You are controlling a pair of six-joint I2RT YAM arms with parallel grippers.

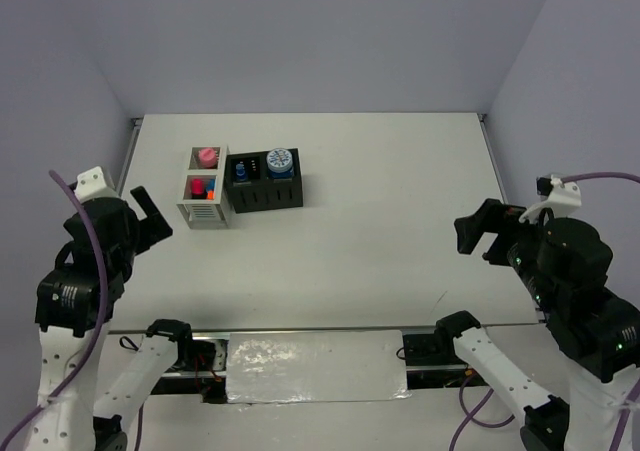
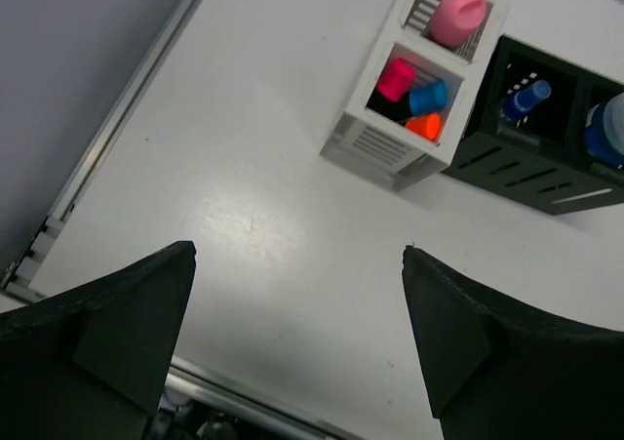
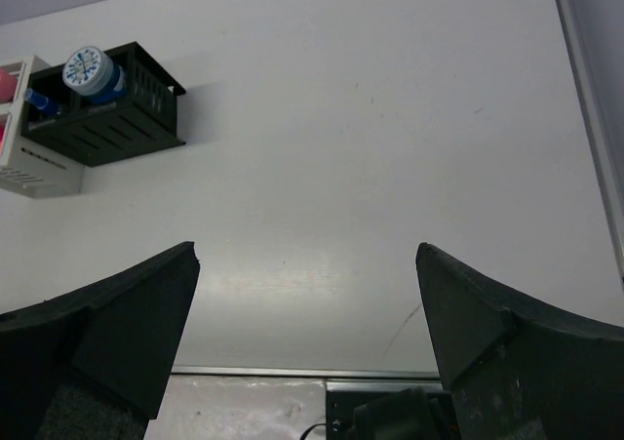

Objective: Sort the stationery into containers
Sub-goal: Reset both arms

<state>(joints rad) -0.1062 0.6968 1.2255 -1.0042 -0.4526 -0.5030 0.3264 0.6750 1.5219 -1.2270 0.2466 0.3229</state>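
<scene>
The white organizer stands at the table's back left, touching the black organizer on its right. The white one's far compartment holds the pink stick; its near compartment holds highlighters with pink, blue and orange caps. The black one holds the blue-capped bottle on the left and a blue tub with a blue-white lid on the right. My left gripper is open and empty, raised at the near left. My right gripper is open and empty, raised at the near right.
A white table with walls behind and at both sides. A metal rail runs along the near edge, with a shiny plate between the arm bases.
</scene>
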